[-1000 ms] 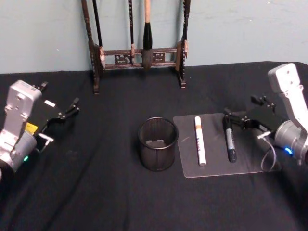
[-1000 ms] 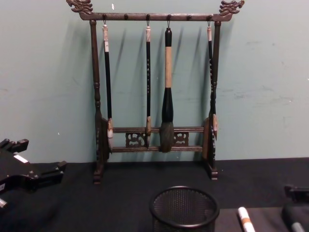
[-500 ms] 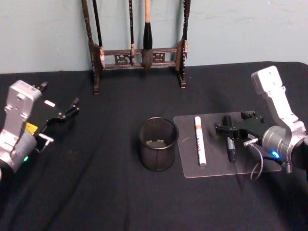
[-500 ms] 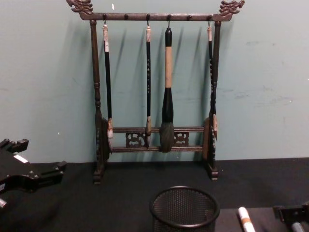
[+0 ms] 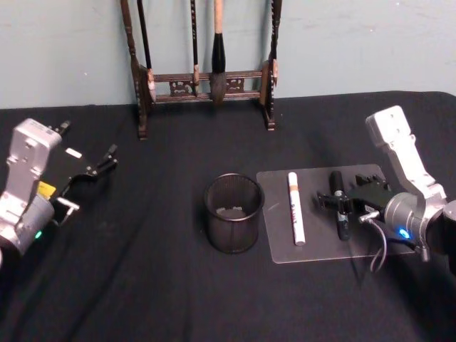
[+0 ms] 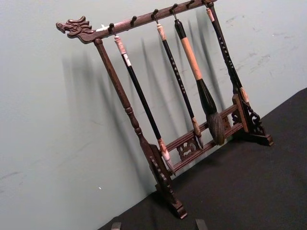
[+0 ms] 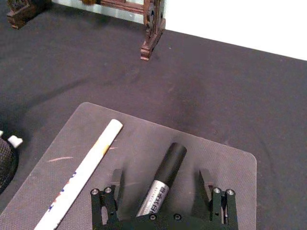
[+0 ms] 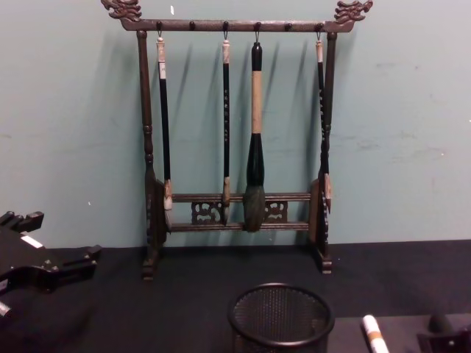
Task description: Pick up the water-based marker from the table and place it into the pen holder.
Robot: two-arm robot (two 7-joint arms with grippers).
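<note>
The water-based marker (image 5: pixel 340 214), a grey barrel with a black cap, lies on a translucent mat (image 5: pixel 313 246) right of the pen holder (image 5: pixel 234 214), a round black mesh cup. My right gripper (image 5: pixel 338 202) is open and low over the mat. In the right wrist view the marker (image 7: pixel 169 165) lies lengthwise between the fingers of the right gripper (image 7: pixel 160 178), with a gap on each side. My left gripper (image 5: pixel 108 157) hangs open far to the left, away from everything. The pen holder (image 8: pixel 280 316) holds small pale bits at its bottom.
A white marker (image 5: pixel 295 208) with an orange band lies on the same mat, between the holder and the dark marker. A tall dark wooden brush rack (image 5: pixel 203 78) with hanging brushes stands at the table's back edge. Black cloth covers the table.
My right gripper has moved left from the mat's right side and come down over the dark marker, which now lies between its fingers. The left arm and both markers have stayed put.
</note>
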